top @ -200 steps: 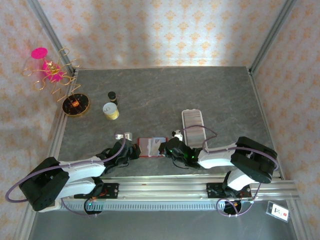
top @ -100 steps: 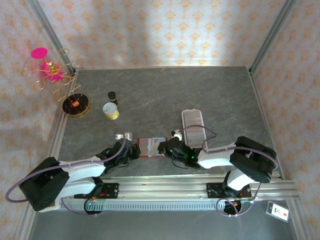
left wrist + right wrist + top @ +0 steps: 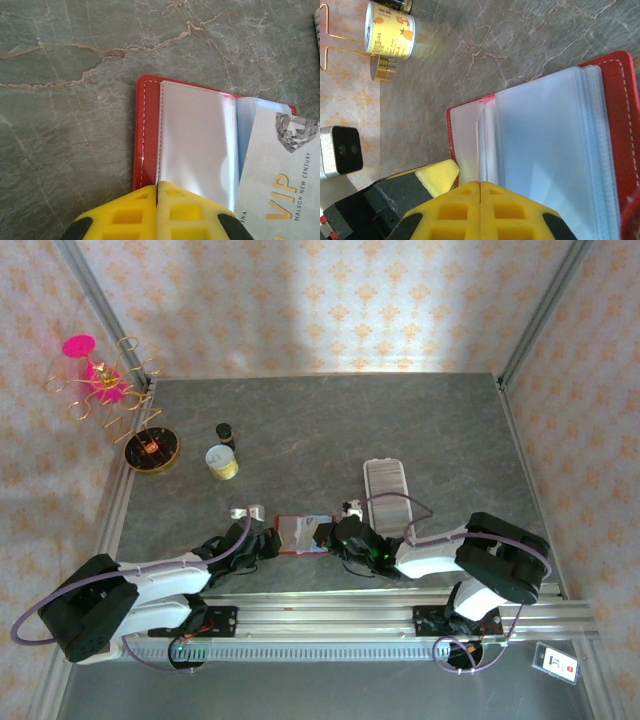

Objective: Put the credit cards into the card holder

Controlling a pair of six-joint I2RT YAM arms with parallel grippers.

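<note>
the card holder (image 3: 146, 135) lies open on the counter (image 3: 70, 100), right ahead of your left jaws, which are closed at its near edge. a vip credit card (image 3: 280, 175) lies tilted over it, just right of those jaws. your right jaws are closed too, at the clear sleeves (image 3: 545, 150).

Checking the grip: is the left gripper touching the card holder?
Touching. The left wrist view shows the left gripper shut, its yellow fingers clamped on the edge of the card holder, no gap.
</note>
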